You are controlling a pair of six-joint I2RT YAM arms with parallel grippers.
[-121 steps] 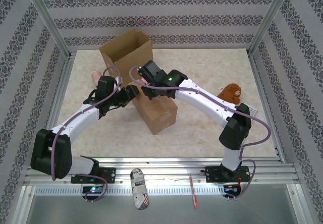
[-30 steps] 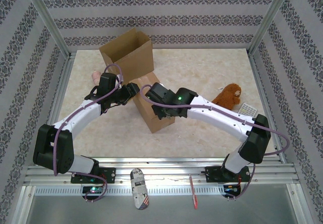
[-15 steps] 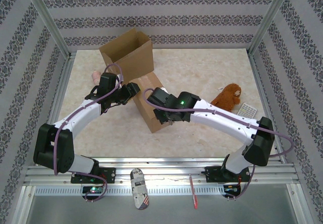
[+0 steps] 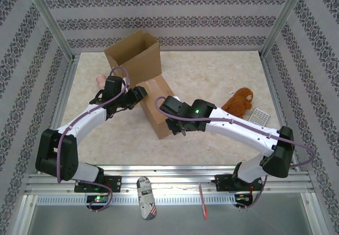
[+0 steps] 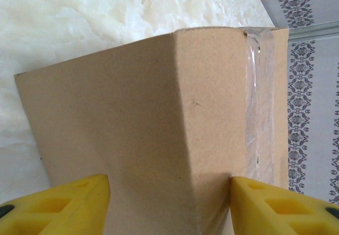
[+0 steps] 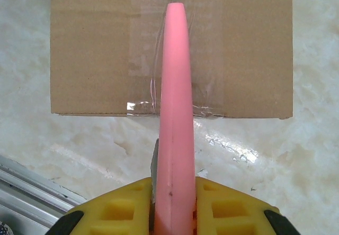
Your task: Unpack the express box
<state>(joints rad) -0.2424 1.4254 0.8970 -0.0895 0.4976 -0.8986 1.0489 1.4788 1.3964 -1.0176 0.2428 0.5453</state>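
Over four seconds the right gripper point(image 6: 175, 187), clamped on the pink cutter point(image 6: 175, 87), has retreated toward 5 o'clock along the taped express box point(image 4: 156, 95) at table centre, whose 10 o'clock corner the left gripper point(image 5: 169, 195) pinches.

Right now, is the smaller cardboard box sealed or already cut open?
Sealed, it seems. Clear tape runs whole along the seam of the small box, flaps flat. The right gripper holds a pink cutter over it.

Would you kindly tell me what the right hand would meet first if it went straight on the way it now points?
Probably the closed brown cardboard box: the long pink tool clamped in the right hand aims at its clear tape seam. The tip's distance is unclear.
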